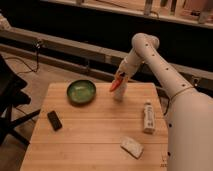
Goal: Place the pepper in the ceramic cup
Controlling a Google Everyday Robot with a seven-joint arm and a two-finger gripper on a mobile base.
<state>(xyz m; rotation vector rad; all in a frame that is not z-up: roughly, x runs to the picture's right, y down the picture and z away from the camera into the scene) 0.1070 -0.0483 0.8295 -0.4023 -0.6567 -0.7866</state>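
Observation:
My gripper hangs from the white arm over the far middle of the wooden table. It is shut on an orange-red pepper, which tilts down to the left. The pepper's lower part sits at the rim of a small white ceramic cup that stands directly under the gripper. Whether the pepper touches the inside of the cup is hidden.
A green bowl sits left of the cup. A black flat object lies at the left edge. A white bottle lies on the right and a pale sponge-like block lies near the front. The arm's body fills the right side.

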